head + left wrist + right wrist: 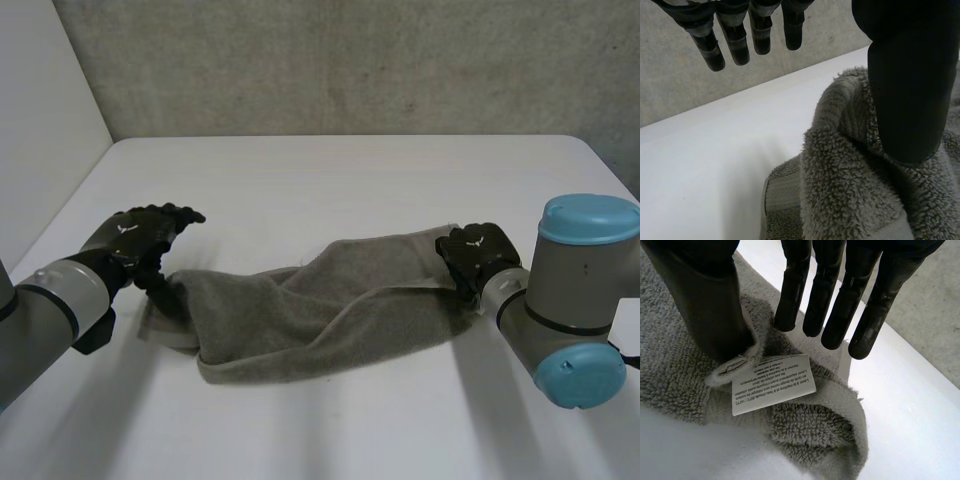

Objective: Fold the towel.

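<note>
A grey towel (300, 310) lies rumpled and stretched across the white table (330, 180) between my two hands. My left hand (140, 238) is at its left end. In the left wrist view its thumb (910, 90) rests on a raised fold of towel (850, 190), while the straight fingers (735, 40) hang clear of the cloth. My right hand (478, 255) is at the right end. In the right wrist view the thumb (710, 305) presses a towel (810, 425) corner beside a white care label (772, 382). Its straight fingers (840, 310) hang just over the cloth.
A grey wall (350, 60) runs behind the table's far edge, and a white panel (40, 110) stands at the left. Bare table (330, 420) lies in front of the towel and behind it.
</note>
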Controlling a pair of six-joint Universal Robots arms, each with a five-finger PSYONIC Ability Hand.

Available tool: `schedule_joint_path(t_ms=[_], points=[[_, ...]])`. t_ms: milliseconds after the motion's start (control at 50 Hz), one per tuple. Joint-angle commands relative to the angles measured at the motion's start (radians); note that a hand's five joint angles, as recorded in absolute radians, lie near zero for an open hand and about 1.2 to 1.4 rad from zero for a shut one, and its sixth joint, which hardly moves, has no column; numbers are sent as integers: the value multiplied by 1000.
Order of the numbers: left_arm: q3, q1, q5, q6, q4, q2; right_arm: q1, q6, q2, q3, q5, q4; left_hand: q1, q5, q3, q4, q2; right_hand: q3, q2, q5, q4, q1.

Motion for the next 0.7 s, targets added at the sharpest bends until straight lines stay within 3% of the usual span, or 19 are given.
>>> schedule_joint_path(t_ms=[20, 40, 120, 300, 480, 700], points=[[-38, 0, 1, 2, -3, 40, 5, 2, -2, 8, -4, 5, 52, 47, 53, 54, 52, 437, 441, 438, 438, 438], [-47, 0, 1, 2, -4, 51, 5, 2, -5, 8, -10, 5, 58, 53, 59, 60, 57, 590, 594, 591, 591, 591], [-66, -2, 1, 2, -6, 74, 3, 3, -24, 7, -28, 11, 79, 74, 80, 80, 78, 591, 596, 593, 593, 592], [-147, -16, 9, 2, -4, 183, -14, -3, -207, 7, -73, 39, 210, 206, 211, 212, 210, 591, 596, 593, 593, 592], [-227, -19, 109, 2, -7, 266, -70, -15, -329, -32, -126, 148, 328, 323, 329, 330, 327, 591, 596, 593, 593, 592], [-271, -26, 159, 2, 4, 238, -130, -14, -453, -52, -158, 194, 431, 426, 432, 433, 431, 591, 596, 593, 593, 592]])
